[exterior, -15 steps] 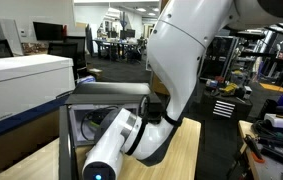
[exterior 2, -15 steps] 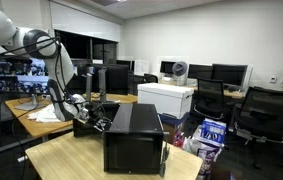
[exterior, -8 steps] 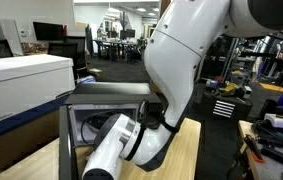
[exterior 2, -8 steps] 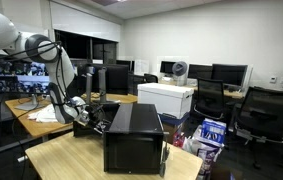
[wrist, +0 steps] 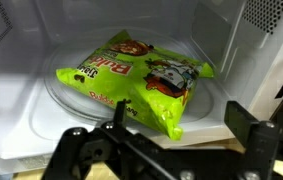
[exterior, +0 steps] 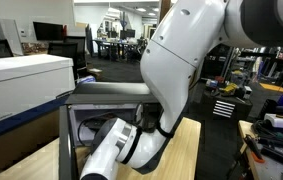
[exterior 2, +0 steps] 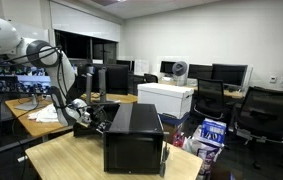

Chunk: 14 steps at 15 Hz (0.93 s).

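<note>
A bright green snack bag [wrist: 136, 75] lies on the glass turntable [wrist: 71, 95] inside a white-walled microwave. My gripper [wrist: 179, 114] is open at the oven's mouth, its black fingers [wrist: 243, 122] standing either side of the bag's near corner without touching it. In an exterior view the black microwave [exterior 2: 133, 135] stands on a wooden table, and my gripper [exterior 2: 99, 114] is at its open front. From the opposite side the microwave [exterior: 111, 92] shows behind my big white arm [exterior: 181, 70], whose wrist hides the fingers.
A white box [exterior 2: 166, 97] stands behind the microwave and also shows in another exterior view [exterior: 21, 80]. The wooden table [exterior 2: 61, 158] has bare room in front. Office chairs [exterior 2: 256, 110], monitors and cluttered desks surround the area.
The arm has shifted a little: the wrist has sunk and slid slightly toward the microwave's opening. The jaws stayed open and the bag has not moved.
</note>
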Motion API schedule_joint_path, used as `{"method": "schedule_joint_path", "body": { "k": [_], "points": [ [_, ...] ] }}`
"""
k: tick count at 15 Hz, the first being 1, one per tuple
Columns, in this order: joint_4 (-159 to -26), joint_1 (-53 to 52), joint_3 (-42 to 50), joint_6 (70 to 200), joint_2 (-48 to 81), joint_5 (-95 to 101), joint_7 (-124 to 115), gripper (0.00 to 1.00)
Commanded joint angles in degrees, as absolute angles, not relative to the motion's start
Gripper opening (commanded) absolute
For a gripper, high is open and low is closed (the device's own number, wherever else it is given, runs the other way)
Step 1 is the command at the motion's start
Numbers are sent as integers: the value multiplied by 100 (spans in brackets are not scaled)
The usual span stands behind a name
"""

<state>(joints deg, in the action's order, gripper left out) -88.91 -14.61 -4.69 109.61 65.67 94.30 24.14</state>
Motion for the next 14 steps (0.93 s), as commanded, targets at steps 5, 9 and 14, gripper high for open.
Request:
{"method": "schedule_joint_path", "body": {
  "k": [5, 9, 14],
  "points": [
    [-8353, -1602, -256, 10794, 6925, 9634, 2555, 100],
    [-8245, -1578, -203, 10540, 7055, 9536, 2705, 100],
    [-8199, -1527, -251, 10376, 7176, 9438, 3160, 100]
  ]
}}
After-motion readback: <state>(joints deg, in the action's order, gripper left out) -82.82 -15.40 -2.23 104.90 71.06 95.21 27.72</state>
